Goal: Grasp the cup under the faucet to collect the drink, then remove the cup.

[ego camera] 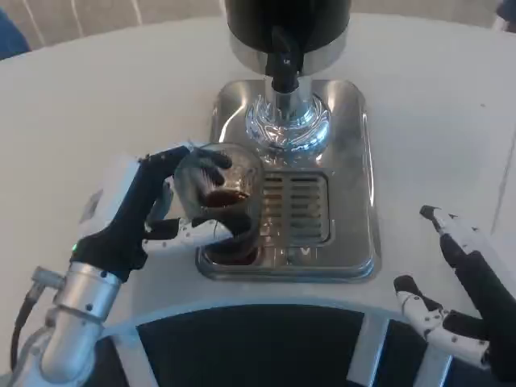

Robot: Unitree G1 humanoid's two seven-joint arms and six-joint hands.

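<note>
No writing can be read. The left robot hand [153,211] wraps its fingers around the clear cup [222,211] of dark drink, lifted above the steel drip tray [347,201] forward-left of the faucet [284,64]. The right robot hand [451,282] is held spread, empty, above the white worktop [81,105].

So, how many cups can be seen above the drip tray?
1. The cup, clear with some dark drink inside, is above the front left of the drip tray, held by the left hand. No other cup is visible.
</note>
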